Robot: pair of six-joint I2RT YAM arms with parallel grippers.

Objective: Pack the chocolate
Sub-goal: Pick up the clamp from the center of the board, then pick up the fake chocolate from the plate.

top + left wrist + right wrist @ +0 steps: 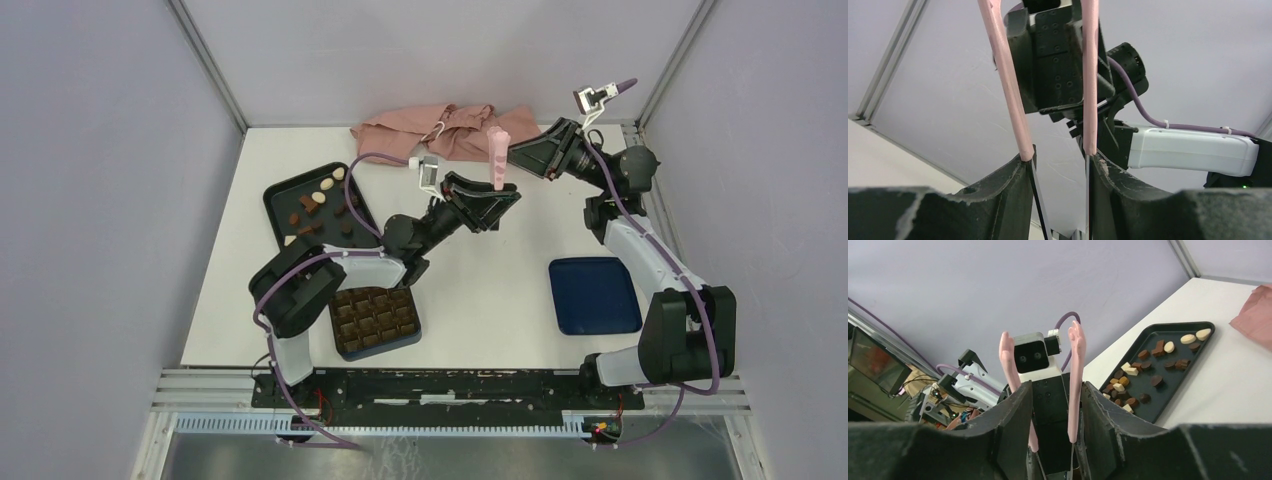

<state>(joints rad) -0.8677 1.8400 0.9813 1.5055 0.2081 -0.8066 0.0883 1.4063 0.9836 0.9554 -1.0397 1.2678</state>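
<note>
- The left jaws' black fingers stood moderately parted, with the pink tongs gripped between them.
- The right jaws' fingers (pixel 1075 375) were parted as well and empty (the left wrist camera (pixel 1035 357) showed just beyond their tips).
- The chocolate (pixel 1131 370) lay loose on the black tray (pixel 1175 325) on the counter (pixel 1228 385), below and left of the right jaws, well apart from both pairs.

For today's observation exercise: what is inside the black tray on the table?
Loose chocolate pieces, dark brown, light brown and cream, lie in the black tray. The left arm hides its near edge from above.
</note>
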